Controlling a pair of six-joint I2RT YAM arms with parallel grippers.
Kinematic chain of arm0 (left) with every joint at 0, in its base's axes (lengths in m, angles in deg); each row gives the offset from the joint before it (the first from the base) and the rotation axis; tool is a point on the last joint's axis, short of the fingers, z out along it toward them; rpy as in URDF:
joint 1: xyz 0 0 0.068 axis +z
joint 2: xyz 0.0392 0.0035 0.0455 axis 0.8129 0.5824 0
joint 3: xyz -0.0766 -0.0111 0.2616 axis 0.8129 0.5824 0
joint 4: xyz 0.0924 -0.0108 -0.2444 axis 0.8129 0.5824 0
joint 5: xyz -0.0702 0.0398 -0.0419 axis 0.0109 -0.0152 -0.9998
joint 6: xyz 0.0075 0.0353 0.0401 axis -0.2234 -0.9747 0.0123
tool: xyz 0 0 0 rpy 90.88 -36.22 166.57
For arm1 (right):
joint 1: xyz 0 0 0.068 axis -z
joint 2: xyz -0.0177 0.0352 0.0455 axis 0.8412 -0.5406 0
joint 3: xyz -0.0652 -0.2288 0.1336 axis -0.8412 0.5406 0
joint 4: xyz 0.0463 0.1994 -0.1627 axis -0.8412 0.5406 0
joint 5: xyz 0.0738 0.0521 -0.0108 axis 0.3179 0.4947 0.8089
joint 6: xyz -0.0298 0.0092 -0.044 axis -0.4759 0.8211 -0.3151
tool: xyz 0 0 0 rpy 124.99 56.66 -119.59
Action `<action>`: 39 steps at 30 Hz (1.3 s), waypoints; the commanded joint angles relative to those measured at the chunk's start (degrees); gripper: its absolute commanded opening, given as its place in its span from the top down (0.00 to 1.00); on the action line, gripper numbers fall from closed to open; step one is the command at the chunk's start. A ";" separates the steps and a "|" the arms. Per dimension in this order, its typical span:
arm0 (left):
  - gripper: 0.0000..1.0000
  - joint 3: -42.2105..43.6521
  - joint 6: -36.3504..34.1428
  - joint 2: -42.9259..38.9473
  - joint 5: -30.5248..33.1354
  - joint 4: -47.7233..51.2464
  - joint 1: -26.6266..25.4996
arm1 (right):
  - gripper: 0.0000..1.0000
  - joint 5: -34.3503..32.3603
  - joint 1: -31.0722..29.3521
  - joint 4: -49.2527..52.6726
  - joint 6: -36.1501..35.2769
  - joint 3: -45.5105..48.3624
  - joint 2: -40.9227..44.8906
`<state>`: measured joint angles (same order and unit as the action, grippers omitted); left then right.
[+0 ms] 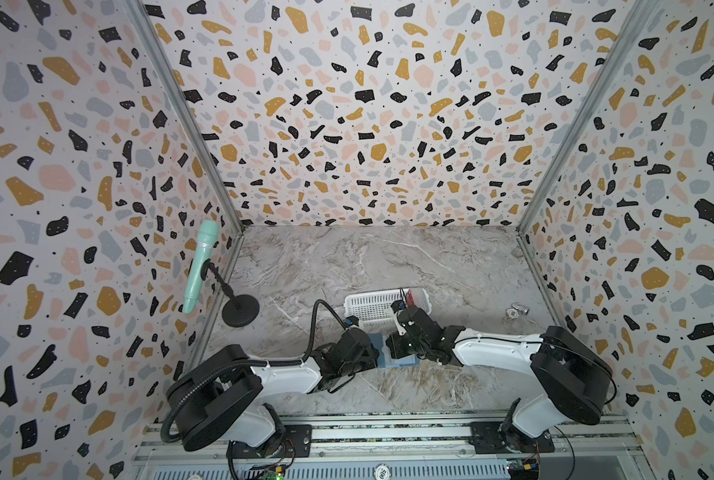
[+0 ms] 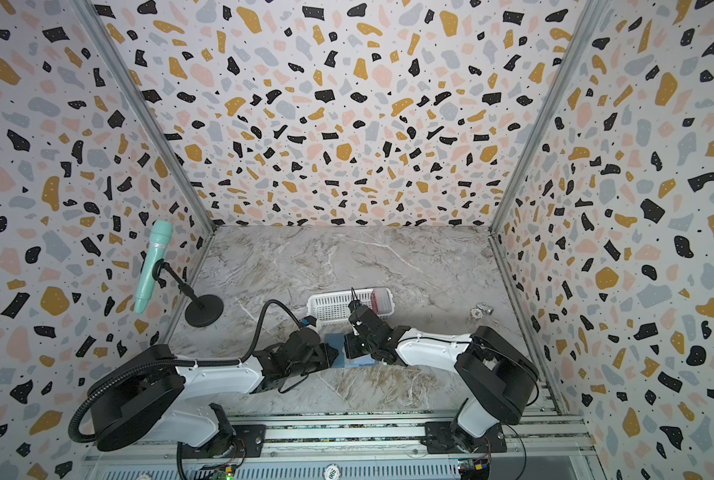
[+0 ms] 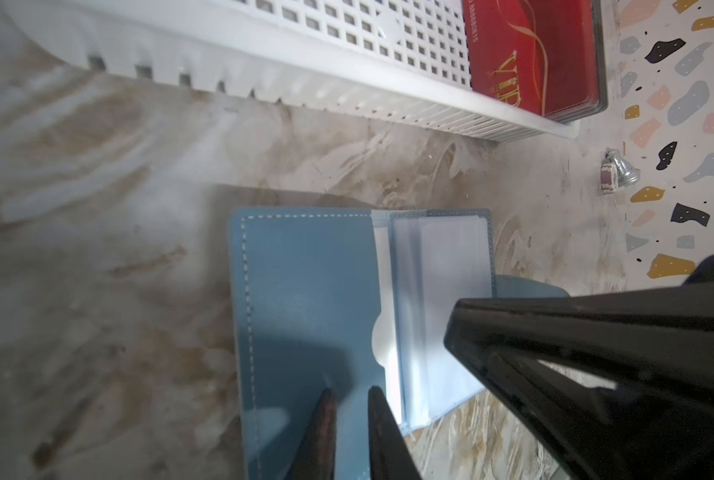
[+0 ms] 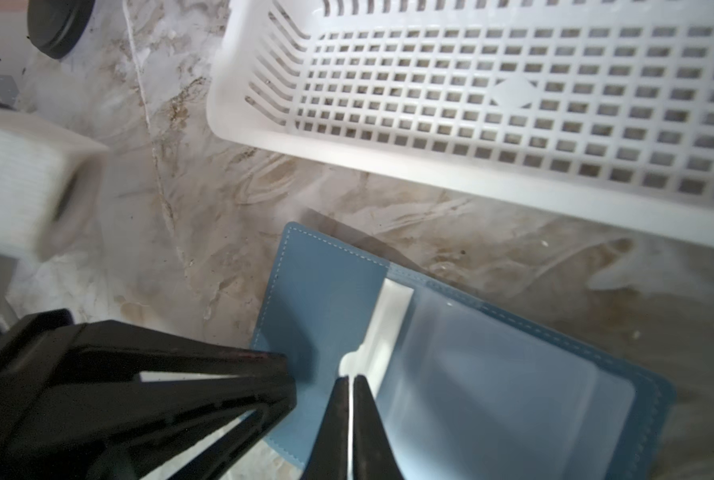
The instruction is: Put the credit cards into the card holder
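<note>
Between the two arms, near the middle of the desk (image 1: pixel 388 257), the card holder (image 3: pixel 305 291) lies open, with clear sleeves on its right leaf. The credit cards (image 3: pixel 529 54) are stacked in the right end of the white basket (image 3: pixel 263 54) just on its far side. The left pincer (image 3: pixel 351 395) is over the blue left leaf, jaws a narrow slit apart with nothing between them. The right pincer (image 4: pixel 353 382) is closed at the pale sleeve edge; whether it grips it I cannot tell. The step would go best by pinning the left leaf flat and lifting one sleeve mouth only, without dragging the holder.
</note>
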<state>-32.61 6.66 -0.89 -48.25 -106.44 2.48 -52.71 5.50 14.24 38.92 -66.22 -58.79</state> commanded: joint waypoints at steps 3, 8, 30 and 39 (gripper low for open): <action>0.82 0.69 0.39 0.43 -0.01 -2.34 0.05 | 0.92 -1.57 0.31 2.62 0.55 2.71 -0.36; 0.83 1.99 0.88 0.66 -0.02 -3.28 0.04 | 0.92 -3.80 0.27 3.70 1.30 4.37 -1.16; 0.85 -0.95 -1.10 1.44 -3.02 -7.33 -0.16 | 0.93 -3.17 0.27 3.57 -0.37 2.89 0.08; 0.85 -1.71 -0.19 6.27 -4.53 -10.05 -0.14 | 0.93 -2.75 0.31 3.49 -0.64 3.08 -0.44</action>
<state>-34.41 6.51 3.81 -51.50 -114.77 2.46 -55.22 5.74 14.46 38.90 -62.81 -59.64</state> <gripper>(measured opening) 0.146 0.073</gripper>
